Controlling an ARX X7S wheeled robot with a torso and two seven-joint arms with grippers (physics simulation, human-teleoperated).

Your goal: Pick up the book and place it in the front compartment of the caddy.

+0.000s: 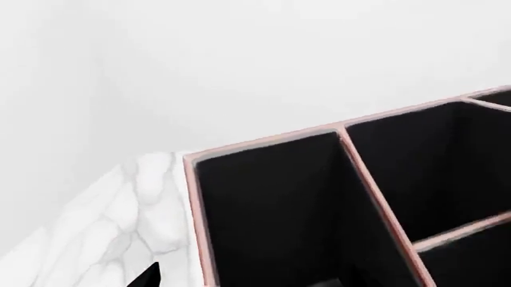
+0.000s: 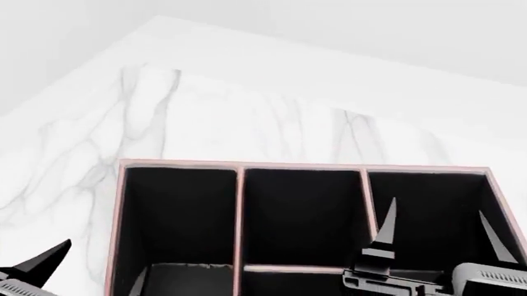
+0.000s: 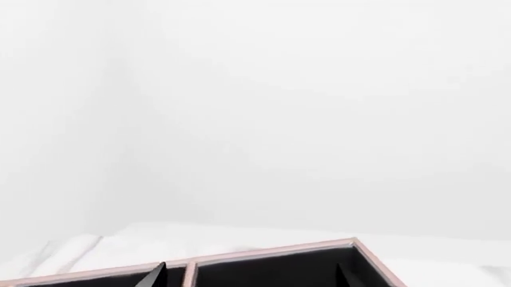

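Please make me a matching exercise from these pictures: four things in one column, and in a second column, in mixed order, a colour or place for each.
Column one:
1. caddy rim
2. caddy inside
3. table top
4. right hand

Column two:
a. white marble with grey veins
b. pale pink
c. open, shown against the caddy's right cell in the head view
d. black

Pairs: 1-b, 2-d, 3-a, 4-c.

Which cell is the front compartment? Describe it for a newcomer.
On the marble table sits a pink-rimmed box, black inside. It holds a row of three cells; pick the middle one, ending at a low pink crossbar.
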